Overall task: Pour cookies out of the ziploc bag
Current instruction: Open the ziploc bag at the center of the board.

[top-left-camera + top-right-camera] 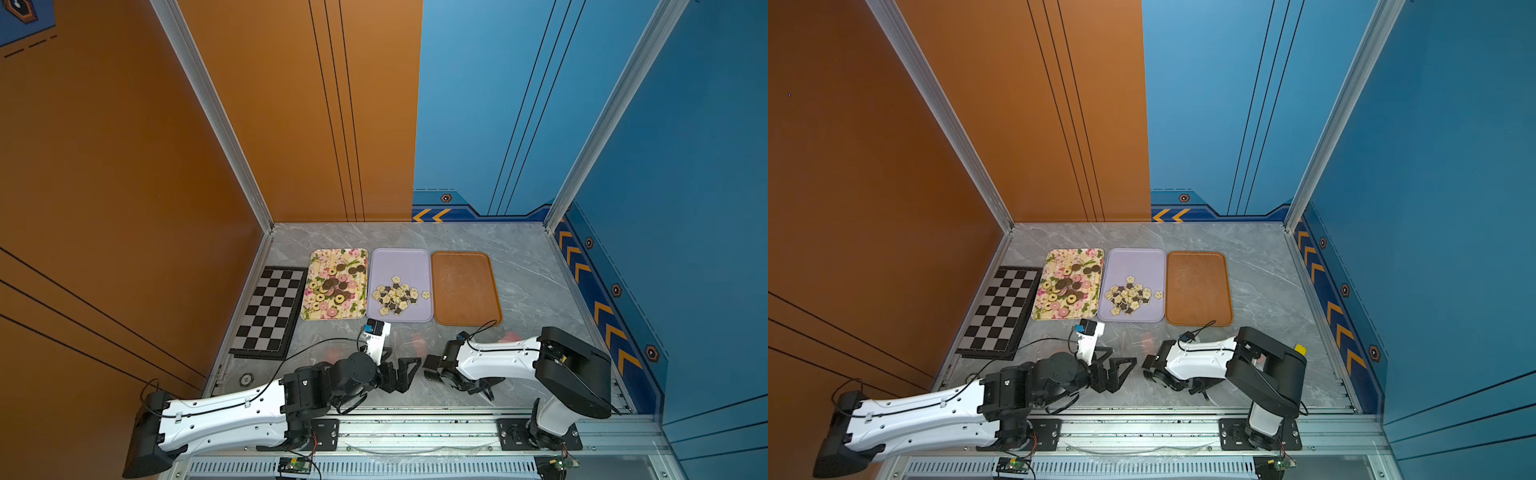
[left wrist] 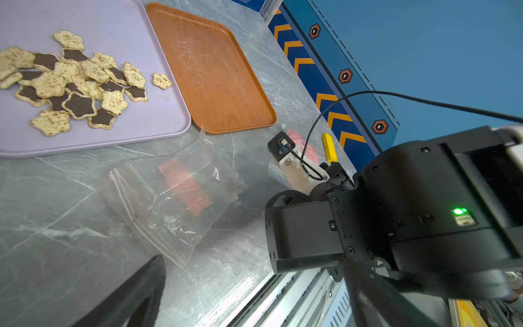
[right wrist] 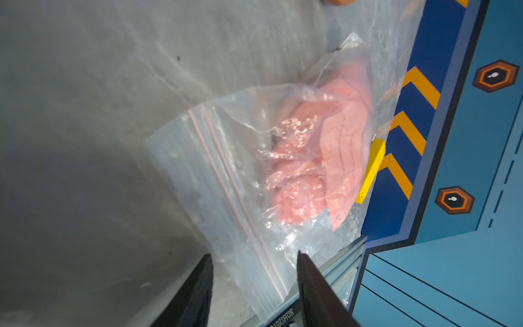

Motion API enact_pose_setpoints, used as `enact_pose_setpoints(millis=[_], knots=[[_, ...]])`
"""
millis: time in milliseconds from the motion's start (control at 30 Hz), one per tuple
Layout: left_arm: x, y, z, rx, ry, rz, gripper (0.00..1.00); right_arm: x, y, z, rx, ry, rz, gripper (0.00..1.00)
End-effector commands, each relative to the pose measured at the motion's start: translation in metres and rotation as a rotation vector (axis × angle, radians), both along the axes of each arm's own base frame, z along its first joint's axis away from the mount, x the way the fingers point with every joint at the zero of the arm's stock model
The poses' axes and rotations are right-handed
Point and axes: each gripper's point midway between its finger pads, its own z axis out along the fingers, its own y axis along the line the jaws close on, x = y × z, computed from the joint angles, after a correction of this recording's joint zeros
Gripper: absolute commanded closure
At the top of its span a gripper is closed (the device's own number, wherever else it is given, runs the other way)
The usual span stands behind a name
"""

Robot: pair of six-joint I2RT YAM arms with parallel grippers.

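The lilac tray (image 1: 399,259) sits mid-table on the grey marble table (image 1: 519,270) and holds a loose heap of cream and dark flower-shaped cookies (image 1: 397,295). Just beside the lilac tray, on the side toward the chessboard (image 1: 270,307), is a floral tray (image 1: 320,257) with brown, pink and yellow round cookies (image 1: 336,286). Just beside it on the opposite side is a bare wooden tray (image 1: 465,286). A clear ziploc bag (image 2: 175,198) lies flat on the marble near the lilac tray's robot-side edge, with a flat, rectangular pink piece (image 2: 184,186) inside. The left gripper (image 1: 405,374) hovers on the robot's side of that bag, jaws spread wide and gripping nothing. Farther from the lilac tray, on the robot's side of the wooden tray, a second ziploc bag (image 3: 240,170) of pink pieces (image 3: 311,158) rests beside a yellow block (image 3: 372,170). The right gripper (image 3: 254,253) is at this bag's zip end, its jaws partly apart with the sealed strip lying between them, not pinched.
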Motion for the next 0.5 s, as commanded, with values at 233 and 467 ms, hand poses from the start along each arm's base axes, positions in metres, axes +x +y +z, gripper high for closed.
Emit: enact_pose_setpoints(millis=[233, 467], knots=[[0.003, 0.034, 0.02, 0.046, -0.064, 0.061, 0.02, 0.0, 0.008, -0.002, -0.096, 0.052, 0.035, 0.61], [0.004, 0.021, 0.017, 0.101, -0.057, 0.034, 0.02, 0.006, 0.009, -0.002, -0.096, 0.067, 0.025, 0.77]])
